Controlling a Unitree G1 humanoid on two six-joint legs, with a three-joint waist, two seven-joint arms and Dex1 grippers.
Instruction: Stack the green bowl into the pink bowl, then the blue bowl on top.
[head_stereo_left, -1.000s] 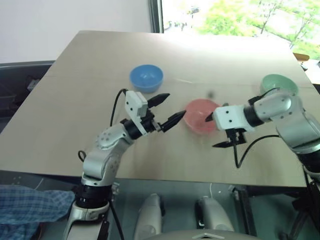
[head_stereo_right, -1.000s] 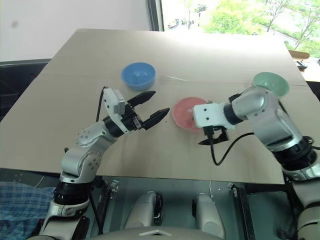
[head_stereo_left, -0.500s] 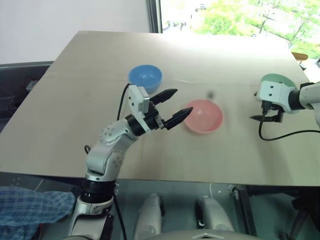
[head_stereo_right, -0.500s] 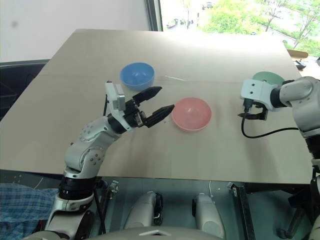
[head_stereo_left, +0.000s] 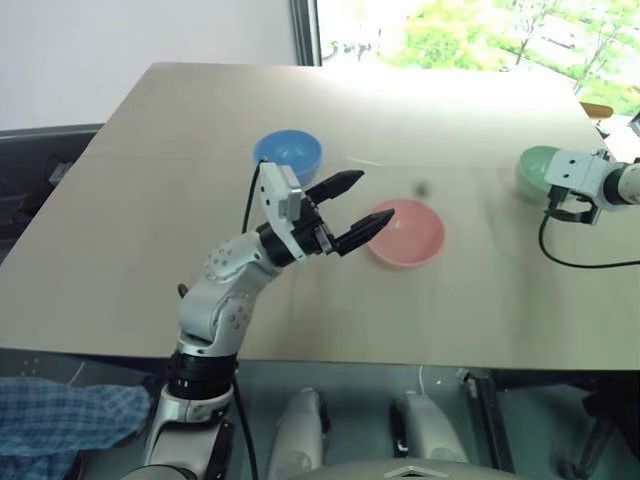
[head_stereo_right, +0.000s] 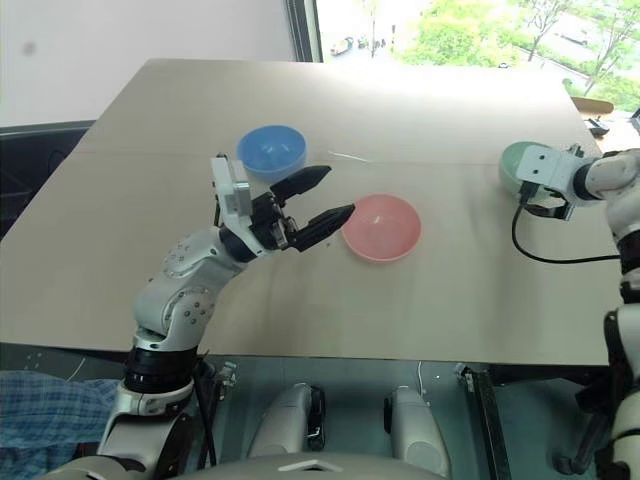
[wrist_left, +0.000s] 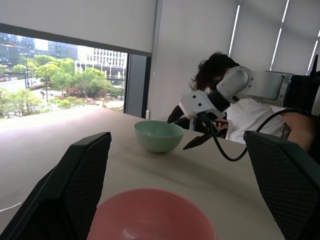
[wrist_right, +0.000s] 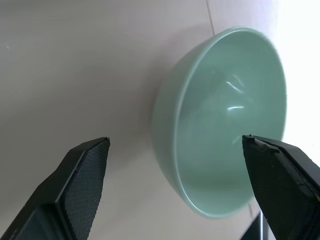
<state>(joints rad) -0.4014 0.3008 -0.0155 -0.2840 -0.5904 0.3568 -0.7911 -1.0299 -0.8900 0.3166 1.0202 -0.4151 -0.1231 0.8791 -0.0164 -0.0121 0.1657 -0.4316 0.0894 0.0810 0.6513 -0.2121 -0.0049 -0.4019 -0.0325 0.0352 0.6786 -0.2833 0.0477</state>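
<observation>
Three bowls sit apart on my table (head_stereo_left: 150, 150).
Both my grippers gape empty: right gripper (wrist_right: 175, 165) at the green bowl (wrist_right: 225, 120), left gripper (head_stereo_left: 356, 204) beside the pink bowl (head_stereo_left: 408, 232); blue bowl (head_stereo_left: 288, 153) behind.

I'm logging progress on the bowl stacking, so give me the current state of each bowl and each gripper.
green bowl: upright, empty, unstacked.
pink bowl: upright, empty, nothing stacked in it.
blue bowl: upright, empty, unstacked.
left gripper: open, holding nothing.
right gripper: open, at the green bowl, not gripping.
</observation>
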